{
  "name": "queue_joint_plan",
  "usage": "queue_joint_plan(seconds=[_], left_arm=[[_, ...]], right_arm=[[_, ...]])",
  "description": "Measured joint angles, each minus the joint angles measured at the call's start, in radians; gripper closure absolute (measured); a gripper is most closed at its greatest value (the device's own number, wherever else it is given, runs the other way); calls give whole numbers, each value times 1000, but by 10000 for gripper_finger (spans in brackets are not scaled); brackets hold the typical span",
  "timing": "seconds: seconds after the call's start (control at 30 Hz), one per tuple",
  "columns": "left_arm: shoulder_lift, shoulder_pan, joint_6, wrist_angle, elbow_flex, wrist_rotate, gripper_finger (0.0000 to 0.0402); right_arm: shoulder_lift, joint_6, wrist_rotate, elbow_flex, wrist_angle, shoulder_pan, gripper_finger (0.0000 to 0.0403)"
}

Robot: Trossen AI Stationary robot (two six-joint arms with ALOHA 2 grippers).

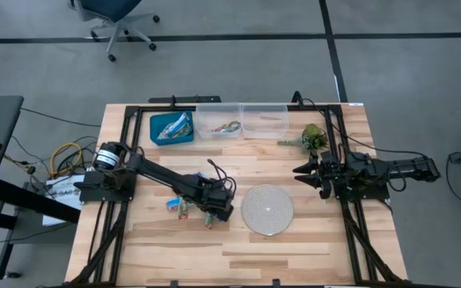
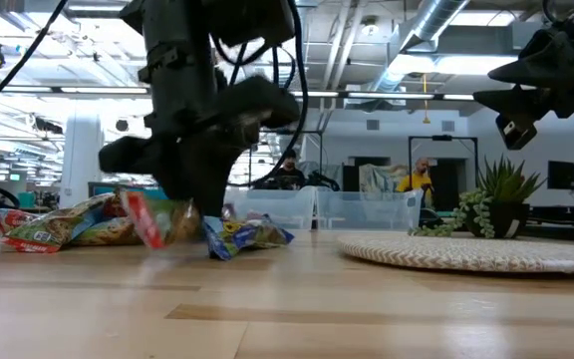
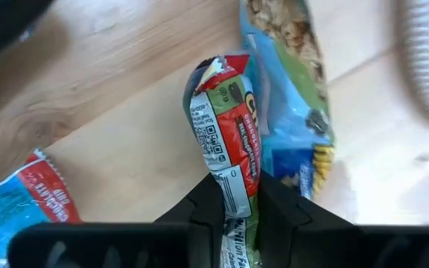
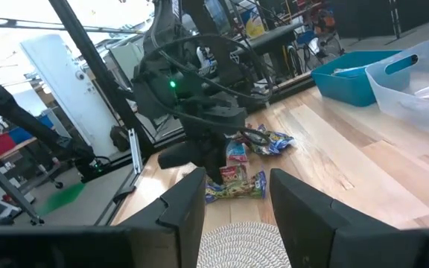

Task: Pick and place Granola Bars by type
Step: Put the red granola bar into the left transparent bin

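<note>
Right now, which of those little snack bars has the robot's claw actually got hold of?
The red-and-green wrapped bar, pinched at one end by the left gripper. The blue-wrapped bar beside it and the other bars lie loose on the table.

Counter (image 1: 294,248): light wood planks, loaded.
On it: round woven mat (image 1: 266,210) centre-right; loose granola bars (image 1: 178,205) left of the mat; blue bin (image 1: 171,127) and two clear bins (image 1: 242,120) along the far edge; plant sprig (image 1: 310,138) far right.
</note>
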Motion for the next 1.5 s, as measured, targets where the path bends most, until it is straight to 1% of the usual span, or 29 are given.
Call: queue_joint_plan(seconds=[0.13,0.3,0.4,0.57,0.67,0.8,0.9,0.97,1.03,1.1,1.27,1.5], left_arm=[[-52,23,21,-16,4,-9,352],[-158,70,23,-41,5,-96,352],[-222,115,56,-33,5,-151,352],[-316,221,144,16,5,-232,352],[-353,301,206,56,5,-259,352],[-365,416,290,136,5,-259,352],[-365,498,369,202,5,-224,352],[-358,545,451,247,5,-207,352],[-355,587,569,266,5,-184,352],[-355,622,696,289,5,-182,352],[-355,699,979,270,5,-175,352],[-355,772,1395,279,5,-76,341]], right_arm=[[0,0,0,0,0,0,261],[0,0,0,0,0,0,260],[0,0,0,0,0,0,259],[0,0,0,0,0,0,261],[0,0,0,0,0,0,261],[0,0,0,0,0,0,260],[0,0,0,0,0,0,261],[0,0,0,0,0,0,261],[0,0,0,0,0,0,260],[0,0,0,0,0,0,259],[0,0,0,0,0,0,260],[0,0,0,0,0,0,260]])
